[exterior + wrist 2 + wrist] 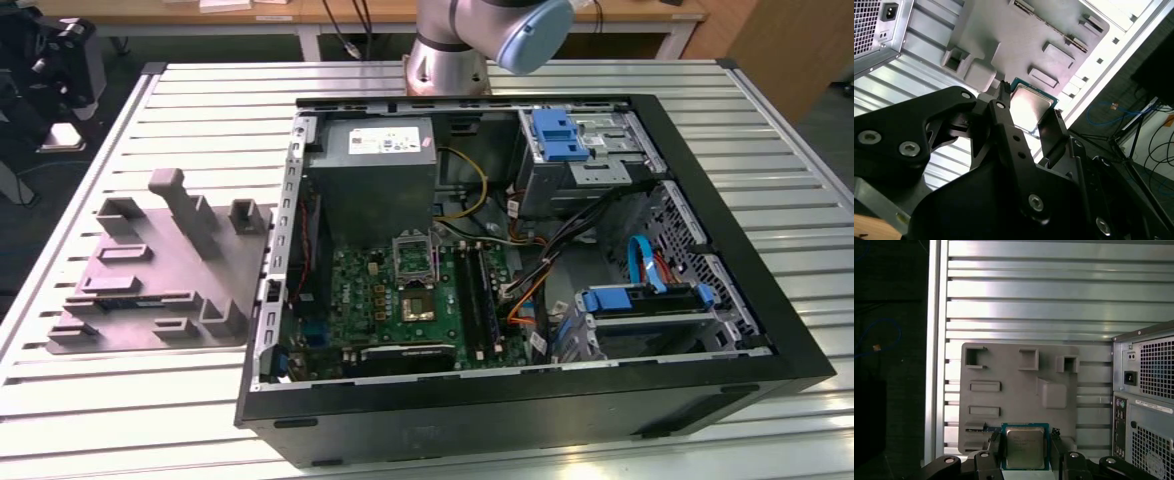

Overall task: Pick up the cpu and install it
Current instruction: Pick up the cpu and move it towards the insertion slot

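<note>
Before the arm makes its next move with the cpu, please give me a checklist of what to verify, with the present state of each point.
1. Grip: the gripper has its fingers against two opposite edges of the cpu: ok.
2. The cpu sits square between the fingers in the first wrist view, not skewed: ok.
3. The socket on the motherboard shows a dark centre with no chip in it: ok.
4. The cable bundle lies to the exterior view's right of the socket, not across it: ok.
5. Cpu corner mark matched to the socket: cannot tell.
</note>
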Action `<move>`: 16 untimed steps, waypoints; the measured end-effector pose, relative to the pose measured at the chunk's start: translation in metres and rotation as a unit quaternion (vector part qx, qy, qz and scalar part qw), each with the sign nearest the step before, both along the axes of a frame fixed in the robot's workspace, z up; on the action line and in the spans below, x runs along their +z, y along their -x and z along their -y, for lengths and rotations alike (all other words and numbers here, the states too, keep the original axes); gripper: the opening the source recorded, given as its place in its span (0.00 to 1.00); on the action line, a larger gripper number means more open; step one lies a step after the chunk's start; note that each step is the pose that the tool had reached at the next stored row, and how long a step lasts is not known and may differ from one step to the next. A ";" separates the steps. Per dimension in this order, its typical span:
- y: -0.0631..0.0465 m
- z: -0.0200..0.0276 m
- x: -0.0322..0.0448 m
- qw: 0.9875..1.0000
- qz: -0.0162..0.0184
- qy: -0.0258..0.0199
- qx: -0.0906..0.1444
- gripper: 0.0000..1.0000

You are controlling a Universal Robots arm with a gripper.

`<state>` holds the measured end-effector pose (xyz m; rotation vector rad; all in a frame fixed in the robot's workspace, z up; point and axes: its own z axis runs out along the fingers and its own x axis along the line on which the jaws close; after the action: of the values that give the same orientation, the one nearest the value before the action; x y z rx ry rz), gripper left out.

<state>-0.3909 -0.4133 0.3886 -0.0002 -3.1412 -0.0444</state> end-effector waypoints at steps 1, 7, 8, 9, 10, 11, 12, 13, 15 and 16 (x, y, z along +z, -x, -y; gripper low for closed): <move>-0.001 0.0000 0.0000 1.000 0.000 0.000 0.000 0.47; -0.005 0.0000 0.0000 1.000 0.000 0.000 0.000 0.47; -0.005 0.0000 0.0000 1.000 0.000 0.000 0.000 0.47; -0.005 0.0000 0.0000 1.000 0.000 0.000 0.000 0.47; -0.005 0.0000 0.0000 1.000 0.000 0.000 0.000 0.47; -0.005 0.0000 0.0001 1.000 0.000 0.000 0.000 0.47; -0.005 0.0000 0.0000 1.000 0.000 0.000 0.000 0.47; -0.005 0.0002 0.0001 1.000 0.000 0.000 0.000 0.47; -0.005 0.0007 0.0001 1.000 0.000 0.000 0.000 0.47; -0.005 0.0009 0.0000 1.000 0.000 0.000 0.000 0.47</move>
<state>-0.3858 -0.4141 0.3885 -0.0003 -3.1413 -0.0445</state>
